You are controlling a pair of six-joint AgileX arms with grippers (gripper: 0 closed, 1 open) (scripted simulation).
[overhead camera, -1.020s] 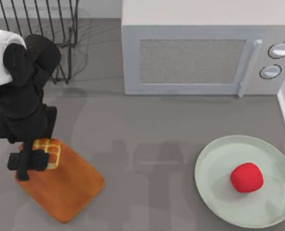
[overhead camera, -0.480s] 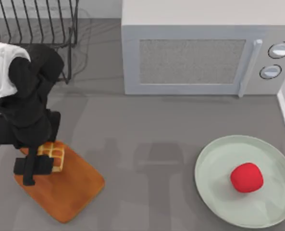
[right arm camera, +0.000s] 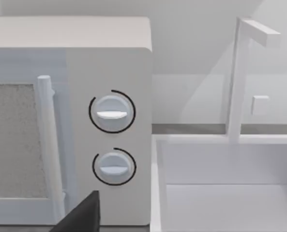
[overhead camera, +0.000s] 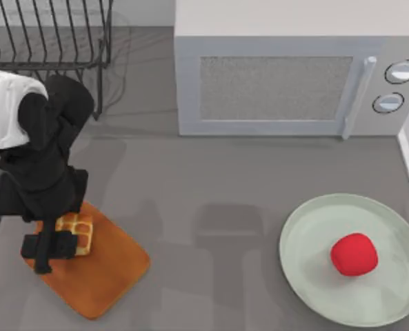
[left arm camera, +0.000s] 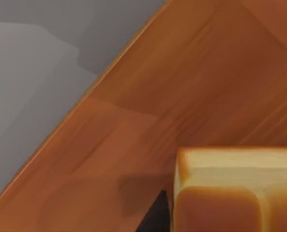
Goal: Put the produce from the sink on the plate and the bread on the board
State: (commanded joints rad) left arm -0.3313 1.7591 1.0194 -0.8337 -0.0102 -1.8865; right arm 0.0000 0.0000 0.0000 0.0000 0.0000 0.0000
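Observation:
The bread [overhead camera: 78, 232], a golden-brown scored loaf, is over the upper-left part of the orange-brown board [overhead camera: 101, 276], with my left gripper [overhead camera: 65, 238] shut on it. In the left wrist view the bread [left arm camera: 235, 193] is close over the board's wood [left arm camera: 182, 87], with a dark finger [left arm camera: 153, 220] at its side. I cannot tell whether the loaf touches the board. The red produce [overhead camera: 354, 254] lies on the pale green plate [overhead camera: 307, 276] at the right. My right gripper [right arm camera: 80, 217] is parked facing the microwave knobs and the sink.
A grey microwave [overhead camera: 280, 83] stands at the back, its knobs [right arm camera: 112, 112] close in the right wrist view. A black wire rack [overhead camera: 52, 34] is at the back left. The white sink [right arm camera: 230, 193] with its tap [right arm camera: 240, 72] lies at the far right.
My left gripper has carried the bread a little toward the table's front and lower over the board. The produce and plate have not moved.

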